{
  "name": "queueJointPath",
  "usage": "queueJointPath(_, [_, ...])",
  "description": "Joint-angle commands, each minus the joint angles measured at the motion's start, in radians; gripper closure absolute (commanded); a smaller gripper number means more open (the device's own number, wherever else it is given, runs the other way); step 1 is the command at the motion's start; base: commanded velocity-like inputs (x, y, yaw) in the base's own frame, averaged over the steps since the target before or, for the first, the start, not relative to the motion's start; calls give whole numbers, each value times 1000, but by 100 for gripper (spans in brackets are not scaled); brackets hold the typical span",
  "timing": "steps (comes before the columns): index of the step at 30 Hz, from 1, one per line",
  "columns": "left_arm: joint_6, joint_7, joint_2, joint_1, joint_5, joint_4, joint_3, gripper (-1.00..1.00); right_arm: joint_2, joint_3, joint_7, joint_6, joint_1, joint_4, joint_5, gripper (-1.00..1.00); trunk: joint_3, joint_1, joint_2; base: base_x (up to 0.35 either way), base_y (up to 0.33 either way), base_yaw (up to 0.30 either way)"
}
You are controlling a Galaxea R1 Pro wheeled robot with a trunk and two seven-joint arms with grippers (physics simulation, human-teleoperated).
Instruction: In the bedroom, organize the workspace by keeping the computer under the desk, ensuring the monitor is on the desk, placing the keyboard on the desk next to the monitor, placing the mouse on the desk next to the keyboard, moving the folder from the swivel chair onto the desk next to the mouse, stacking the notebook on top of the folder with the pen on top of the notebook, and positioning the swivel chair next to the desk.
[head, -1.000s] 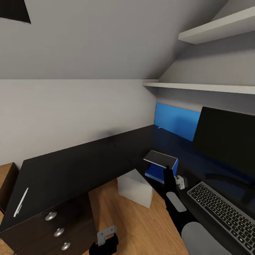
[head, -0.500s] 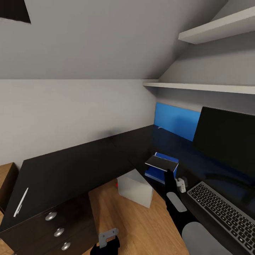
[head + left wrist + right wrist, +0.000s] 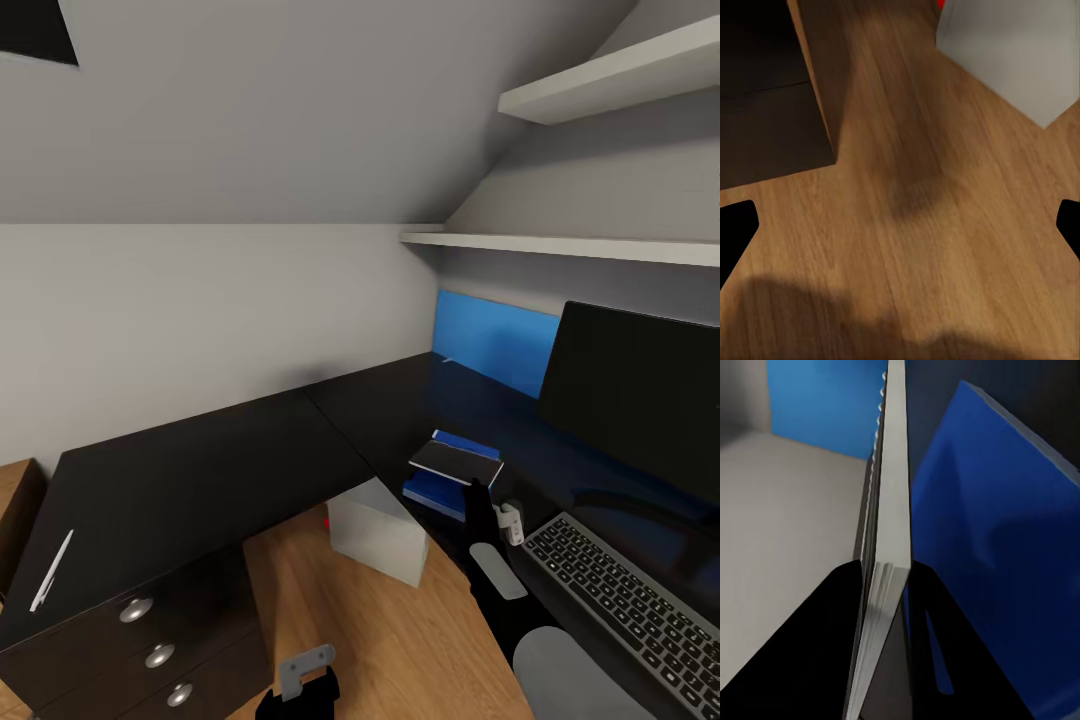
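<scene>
Notebook (image 3: 456, 462) — clamped edge-on between your right gripper (image 3: 476, 489) fingers, just above the folder (image 3: 437, 493) on the desk (image 3: 200, 480), left of the keyboard (image 3: 620, 600); left gripper (image 3: 900, 225) spread apart over floor.

The head camera looks down across the desk (image 3: 200, 470); the right wrist camera sits close against the folder (image 3: 1005, 547), also seen from the head.

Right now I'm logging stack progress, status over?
Right gripper shut on notebook, held just above folder. Left gripper open, low over floor. Pen on desk's near left end.
</scene>
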Motion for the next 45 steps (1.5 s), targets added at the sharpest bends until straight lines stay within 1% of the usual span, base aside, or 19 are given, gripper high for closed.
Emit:
queueJointPath(1, [4,7,1,-1,3,-1,-3,-100,0,0,10,-2,-1,1,-12,100,-1,0,-1,10,-3,0])
queueJointPath(7, [3,7,1,-1,3,-1,-3,-100,1,6,10,-2,-1,2,-12,100,-1,0,-1,103,-1,0])
queueJointPath(19, [3,8,1,-1,3,-1,-3,-100,3,6,9,-4,-1,1,-12,100,-1,0,-1,4,0,0])
queueJointPath(20, [3,8,1,-1,3,-1,-3,-100,3,6,8,-4,-1,1,-12,-100,-1,0,-1,0,0,0])
queueJointPath(33, [3,7,1,-1,3,-1,-3,-100,2,6,11,-4,-1,-1,2,-100,-1,0,-1,0,-1,0])
queueJointPath(39, [3,7,1,-1,3,-1,-3,-100,2,6,13,-4,-1,-2,2,-100,-1,0,-1,-41,-146,0])
queueJointPath(45, [3,7,1,-1,3,-1,-3,-100,2,6,14,-4,-1,-4,2,-100,-1,0,-1,-10,-35,0])
